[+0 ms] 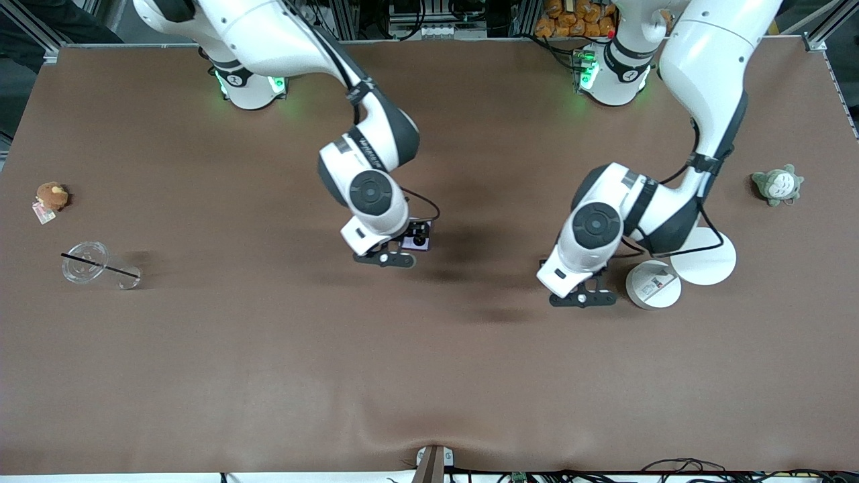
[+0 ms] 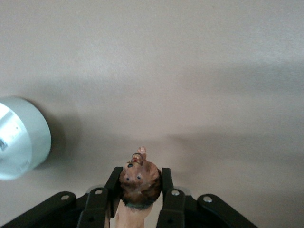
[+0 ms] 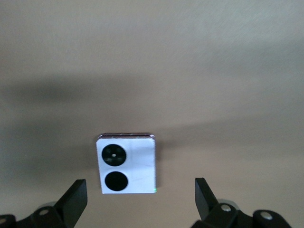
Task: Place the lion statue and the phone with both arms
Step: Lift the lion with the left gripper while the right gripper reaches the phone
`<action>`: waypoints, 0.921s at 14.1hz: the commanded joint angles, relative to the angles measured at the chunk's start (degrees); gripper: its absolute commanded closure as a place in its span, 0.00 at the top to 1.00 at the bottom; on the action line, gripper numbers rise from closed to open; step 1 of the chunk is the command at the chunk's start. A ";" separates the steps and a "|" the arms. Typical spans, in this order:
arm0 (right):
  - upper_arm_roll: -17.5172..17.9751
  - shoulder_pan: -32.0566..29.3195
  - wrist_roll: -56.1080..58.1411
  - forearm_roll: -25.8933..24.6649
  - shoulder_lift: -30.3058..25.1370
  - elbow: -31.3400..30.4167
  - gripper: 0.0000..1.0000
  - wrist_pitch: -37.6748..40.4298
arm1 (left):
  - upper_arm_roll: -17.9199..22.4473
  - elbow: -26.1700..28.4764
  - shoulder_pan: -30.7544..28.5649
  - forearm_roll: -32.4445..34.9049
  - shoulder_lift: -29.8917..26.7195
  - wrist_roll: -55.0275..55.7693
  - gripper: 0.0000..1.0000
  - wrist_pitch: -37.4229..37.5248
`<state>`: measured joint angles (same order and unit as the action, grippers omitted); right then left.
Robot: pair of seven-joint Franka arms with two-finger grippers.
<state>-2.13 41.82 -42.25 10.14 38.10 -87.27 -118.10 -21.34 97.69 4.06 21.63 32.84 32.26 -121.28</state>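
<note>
Bench: big brown bench fills your whole front view, both arm bases along its top edge.
Right arm: yours comes in from the right arm's end and bends down over the middle of the bench.
Left arm: reaches down close to the white discs, toward the left arm's end.
White discs: one thick white puck with a small label on top, touching a flat white disc that lies a bit farther from the front camera. You also see the puck in the left wrist view.
Clear cup: tipped-over clear plastic cup with a black straw, at the right arm's end.
Grey-green plush: small one sitting near the left arm's end of the bench.
Brown plush: round little guy with a tag, a bit farther from the front camera than the cup.
Right pincer: right pincer is spread wide, gripping nothing, hanging just over the phone.
Phone: pale lilac phone lies flat on the bench, camera circles up, below your spread fingers but not touched; it peeks out by the wrist in the front view.
Left pincer: left pincer is pinching the lion statue, up off the bench beside the puck.
Lion statue: tiny brown-orange lion statue clamped between both fingers, face toward the wrist camera.
</note>
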 commanded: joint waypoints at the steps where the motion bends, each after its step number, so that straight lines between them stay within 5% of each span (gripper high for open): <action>1: -0.68 0.98 -2.31 1.11 1.71 0.96 1.00 -1.08 | -0.46 0.57 -1.60 1.48 0.82 -4.39 0.00 -2.20; 5: -0.68 2.91 -2.31 1.02 4.61 0.87 1.00 -3.80 | -0.73 4.08 -5.38 2.02 1.62 -6.86 0.00 -8.52; 13: -0.77 3.62 -2.40 1.02 6.81 0.78 1.00 -5.39 | -0.37 6.55 -8.89 5.53 0.65 -7.56 0.00 -8.01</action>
<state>-2.16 44.80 -44.04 10.15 44.05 -87.25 -123.22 -21.29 102.33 -3.08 25.83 35.27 24.97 -128.83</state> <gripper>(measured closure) 0.000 0.630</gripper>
